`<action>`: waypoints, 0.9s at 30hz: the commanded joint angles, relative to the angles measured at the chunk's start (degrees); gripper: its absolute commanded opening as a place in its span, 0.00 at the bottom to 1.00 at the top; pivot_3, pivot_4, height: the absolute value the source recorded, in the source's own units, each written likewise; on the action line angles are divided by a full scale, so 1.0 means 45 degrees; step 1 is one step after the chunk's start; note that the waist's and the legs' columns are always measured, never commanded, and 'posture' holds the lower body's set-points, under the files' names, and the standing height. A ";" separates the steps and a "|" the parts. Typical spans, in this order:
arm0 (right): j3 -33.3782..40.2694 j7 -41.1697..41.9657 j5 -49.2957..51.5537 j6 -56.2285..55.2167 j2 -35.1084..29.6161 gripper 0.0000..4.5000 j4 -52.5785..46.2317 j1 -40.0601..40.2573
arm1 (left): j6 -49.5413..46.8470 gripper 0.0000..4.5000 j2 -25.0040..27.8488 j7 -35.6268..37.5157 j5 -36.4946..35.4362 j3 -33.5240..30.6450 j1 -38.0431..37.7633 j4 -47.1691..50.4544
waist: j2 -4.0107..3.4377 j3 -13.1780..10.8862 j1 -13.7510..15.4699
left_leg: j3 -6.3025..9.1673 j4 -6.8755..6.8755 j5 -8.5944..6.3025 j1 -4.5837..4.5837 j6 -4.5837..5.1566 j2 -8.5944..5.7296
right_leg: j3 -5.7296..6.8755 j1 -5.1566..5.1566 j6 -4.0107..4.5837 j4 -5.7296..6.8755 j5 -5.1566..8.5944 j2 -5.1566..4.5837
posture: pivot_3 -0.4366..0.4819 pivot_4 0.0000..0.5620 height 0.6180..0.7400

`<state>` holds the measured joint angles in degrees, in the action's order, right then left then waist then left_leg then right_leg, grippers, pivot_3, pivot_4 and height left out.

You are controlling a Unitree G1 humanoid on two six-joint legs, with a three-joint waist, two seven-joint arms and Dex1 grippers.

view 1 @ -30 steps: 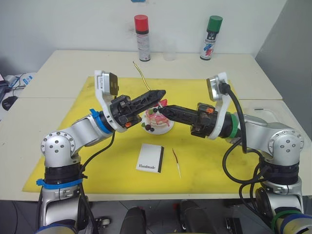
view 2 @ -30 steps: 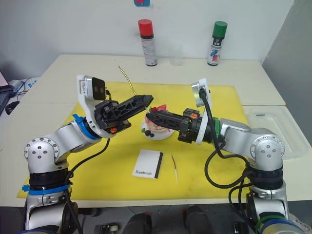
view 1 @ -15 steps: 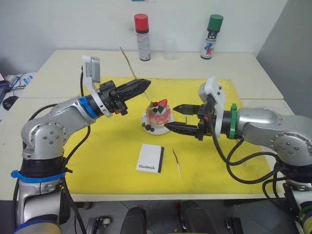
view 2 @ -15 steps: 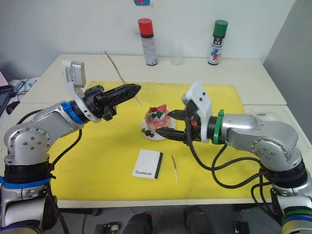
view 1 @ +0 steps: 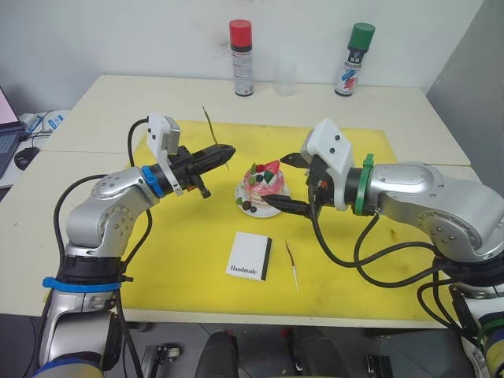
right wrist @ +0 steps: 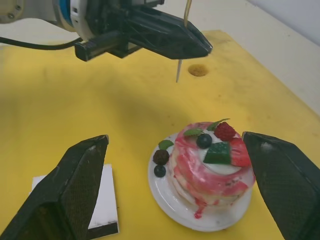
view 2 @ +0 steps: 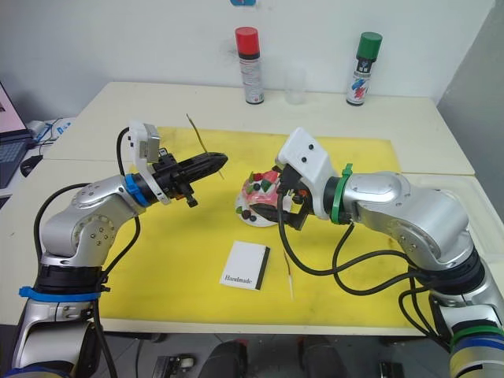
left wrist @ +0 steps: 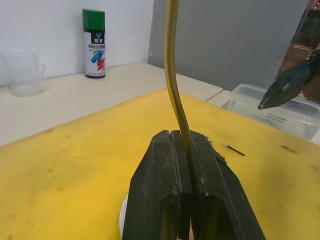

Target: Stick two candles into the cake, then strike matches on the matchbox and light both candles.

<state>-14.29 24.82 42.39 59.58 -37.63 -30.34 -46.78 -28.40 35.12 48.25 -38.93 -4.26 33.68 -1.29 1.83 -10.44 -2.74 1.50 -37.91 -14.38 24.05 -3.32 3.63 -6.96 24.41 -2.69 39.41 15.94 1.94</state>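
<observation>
The pink-and-white cake [view 1: 264, 180] stands on its white plate [view 1: 253, 206] in the middle of the yellow mat [view 1: 181, 236]. My left gripper [view 1: 227, 149] hovers to the left of the cake, shut on the yellowish candle [view 1: 208, 124], which rises above its fingers [left wrist: 192, 190]. My right gripper [view 1: 293, 183] stands open at the cake's right side, one finger behind the cake and one in front. The dark reddish candle [view 1: 291, 264] lies on the mat beside the white matchbox [view 1: 250, 256]. A short dark stick [left wrist: 234, 149], possibly a match, lies on the mat.
A red spray can [view 1: 242, 57], a clear cup [view 1: 285, 76] and a green spray can [view 1: 353, 59] stand at the back of the table. A clear plastic bin [left wrist: 270, 107] sits beyond the mat's right edge. A laptop [view 1: 8, 118] is at far left.
My right gripper has opened and drawn back from the top of the cake. My left gripper has pulled away to the left with the yellowish candle still in it. The camera has also shifted.
</observation>
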 commanded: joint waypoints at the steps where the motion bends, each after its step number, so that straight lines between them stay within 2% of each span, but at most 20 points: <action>1: 0.0280 -0.0044 -0.0314 0.0215 0.0158 1.00 -0.0483 -0.0002 | 0.0489 0.00 -0.0245 0.0375 0.0442 0.0001 0.0423 -0.0144 | 0.0000 0.0000 0.0004 | 0.0002 0.0000 0.0000 0.0000 0.0000 0.0000 | 0.0002 0.0000 0.0029 0.0001 -0.0017 0.0000 | 0.48 0.27 0.70; 16: 0.0571 -0.0006 -0.0790 0.0963 0.0657 1.00 -0.0971 0.0286 | 0.1984 0.00 -0.1238 0.1369 0.2346 0.0502 0.1022 -0.1652 | 0.0000 0.0000 -0.0002 | 0.0007 -0.0004 0.0000 -0.0002 0.0000 0.0001 | 0.0008 -0.0001 0.0049 0.0012 -0.0030 0.0000 | 0.48 0.27 0.70; 27: 0.0687 0.0028 -0.0777 0.1379 0.0929 1.00 -0.1285 0.0425 | 0.2078 0.00 -0.1608 0.1550 0.2626 0.0363 0.1340 -0.2246 | 0.0000 0.0000 -0.0013 | 0.0010 -0.0007 0.0000 -0.0002 0.0001 0.0000 | 0.0010 -0.0002 0.0049 0.0021 -0.0030 0.0000 | 0.48 0.27 0.70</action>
<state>-12.93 24.84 39.08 65.78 -33.47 -33.78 -44.41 -19.77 27.83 54.65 -27.16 -1.88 38.52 -11.87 1.83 -10.44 -2.80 1.55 -37.94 -14.38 24.04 -3.31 3.62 -6.92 24.40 -2.47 39.50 15.81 1.94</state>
